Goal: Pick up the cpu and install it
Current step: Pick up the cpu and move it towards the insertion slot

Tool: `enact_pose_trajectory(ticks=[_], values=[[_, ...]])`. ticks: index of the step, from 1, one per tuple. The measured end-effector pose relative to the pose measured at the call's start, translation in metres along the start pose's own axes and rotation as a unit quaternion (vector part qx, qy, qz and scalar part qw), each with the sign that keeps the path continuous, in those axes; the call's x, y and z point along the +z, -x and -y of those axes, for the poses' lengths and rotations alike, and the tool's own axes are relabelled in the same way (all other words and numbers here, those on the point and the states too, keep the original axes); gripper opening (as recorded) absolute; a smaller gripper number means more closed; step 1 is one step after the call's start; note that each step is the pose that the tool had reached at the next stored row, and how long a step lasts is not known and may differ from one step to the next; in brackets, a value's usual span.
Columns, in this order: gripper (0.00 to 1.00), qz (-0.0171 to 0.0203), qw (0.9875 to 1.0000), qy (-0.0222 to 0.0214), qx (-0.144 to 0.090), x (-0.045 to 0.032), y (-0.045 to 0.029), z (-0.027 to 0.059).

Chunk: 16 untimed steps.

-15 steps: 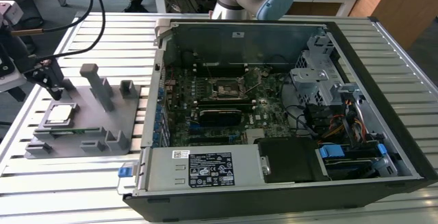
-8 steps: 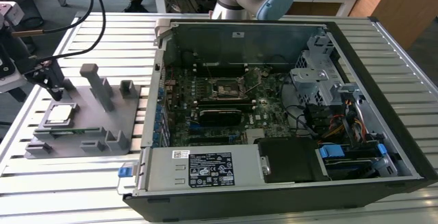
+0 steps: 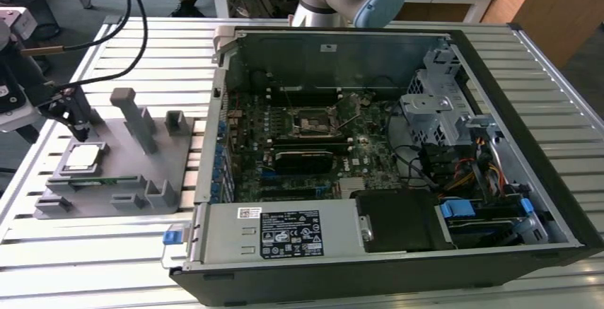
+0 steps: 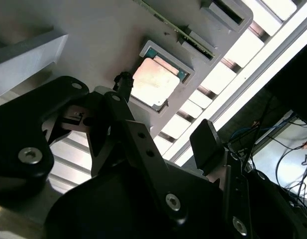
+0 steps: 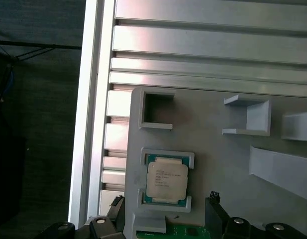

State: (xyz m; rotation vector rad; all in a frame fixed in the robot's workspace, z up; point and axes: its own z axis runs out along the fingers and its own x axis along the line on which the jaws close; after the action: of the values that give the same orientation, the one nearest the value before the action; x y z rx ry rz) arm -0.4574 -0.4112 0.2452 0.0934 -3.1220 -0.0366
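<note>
Fingers [image 4: 207, 144] of the tool [image 4: 164, 104] stand apart, released, gripping nothing. Just beneath the tool, between its two fingertips in both wrist views, the cpu [image 5: 166, 179] lies flat in a square pocket of a grey holder [image 3: 123, 160] on the slatted counter [image 3: 95, 252]. No fingertip touches it. A green memory stick [image 5: 185, 233] sits in the holder just beside the cpu. Well apart from the tool, toward the exterior view's right, an open computer case [image 3: 378, 281] lies with a black-framed socket [image 3: 316, 121] on its board.
</note>
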Motion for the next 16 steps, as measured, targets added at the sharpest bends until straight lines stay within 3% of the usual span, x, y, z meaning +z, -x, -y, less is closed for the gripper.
enact_pose_trajectory(ticks=[16], values=[[0.73, 0.0009, 1.0000, -0.0003, 0.001, 0.0222, 0.0018, -0.0007]])
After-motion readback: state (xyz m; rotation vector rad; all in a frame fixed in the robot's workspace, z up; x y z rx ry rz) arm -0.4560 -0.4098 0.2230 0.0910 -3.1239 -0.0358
